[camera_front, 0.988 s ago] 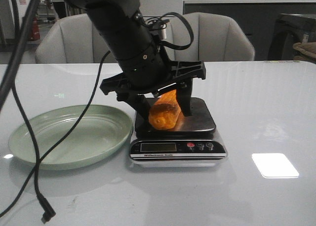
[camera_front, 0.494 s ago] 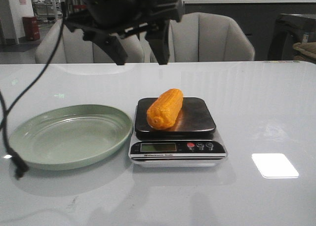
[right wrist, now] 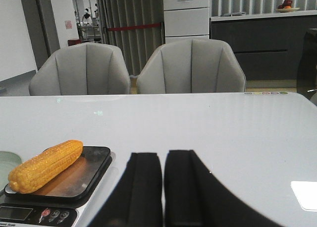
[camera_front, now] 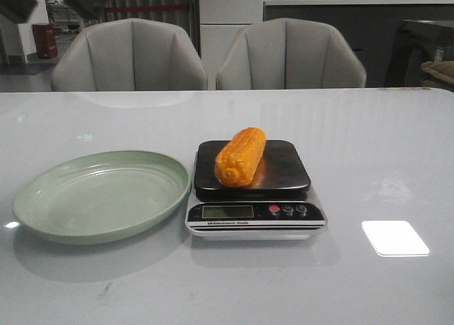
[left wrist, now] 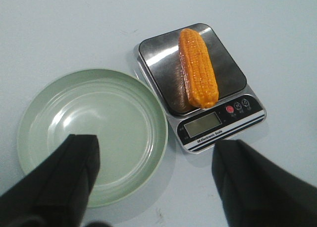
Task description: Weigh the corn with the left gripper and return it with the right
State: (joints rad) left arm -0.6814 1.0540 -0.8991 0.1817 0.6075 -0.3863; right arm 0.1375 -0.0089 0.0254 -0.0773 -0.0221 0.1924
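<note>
The orange-yellow corn (camera_front: 241, 156) lies on the dark platform of the kitchen scale (camera_front: 287, 170), with nothing touching it. The pale green plate (camera_front: 42, 194) sits empty just left of the scale. In the left wrist view my left gripper (left wrist: 156, 145) is open and empty, high above the table. Its black fingers (left wrist: 64, 172) frame the plate (left wrist: 99, 123), the scale (left wrist: 233, 71) and the corn (left wrist: 198, 68) below. My right gripper (right wrist: 163, 160) is part open and empty, low over the table to the right of the scale (right wrist: 94, 160) and the corn (right wrist: 44, 165). Only part of my left gripper shows in the front view.
Two grey chairs (camera_front: 128, 55) (camera_front: 291, 55) stand behind the table's far edge. The scale's display and buttons (camera_front: 287, 210) face the front. A bright light patch (camera_front: 395, 238) lies on the table at the right. A dark arm part (camera_front: 15, 2) shows at the top left corner.
My left gripper let go of the corn on the scale, rose and moved away up and left to the edge of the front view. The corn stays on the scale.
</note>
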